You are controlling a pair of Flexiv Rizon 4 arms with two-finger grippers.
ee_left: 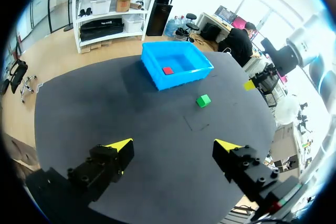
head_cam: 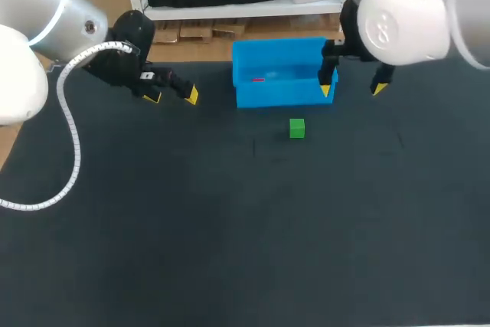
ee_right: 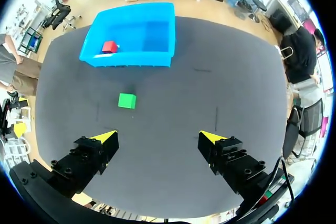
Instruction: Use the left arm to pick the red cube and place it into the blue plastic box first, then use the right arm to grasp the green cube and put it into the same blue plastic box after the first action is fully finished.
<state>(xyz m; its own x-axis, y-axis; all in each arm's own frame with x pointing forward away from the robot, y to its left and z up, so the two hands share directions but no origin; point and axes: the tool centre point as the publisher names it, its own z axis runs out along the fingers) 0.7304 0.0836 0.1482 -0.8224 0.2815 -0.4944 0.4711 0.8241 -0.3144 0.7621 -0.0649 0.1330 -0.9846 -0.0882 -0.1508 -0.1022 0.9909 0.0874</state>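
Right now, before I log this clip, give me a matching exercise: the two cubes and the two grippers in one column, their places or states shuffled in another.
Column one:
1. red cube
2. green cube
3. left gripper
4. right gripper

Column two:
a. open, at the right end of the blue plastic box
b. on the table, in front of the box
c. inside the box
d. open, empty, off to the box's left

Pairs: 1-c, 2-b, 3-d, 4-a.

Overhead, the red cube (head_cam: 258, 79) shows only as a sliver; the right fingers (head_cam: 327, 86) cover a corner of the blue plastic box (head_cam: 276, 96).
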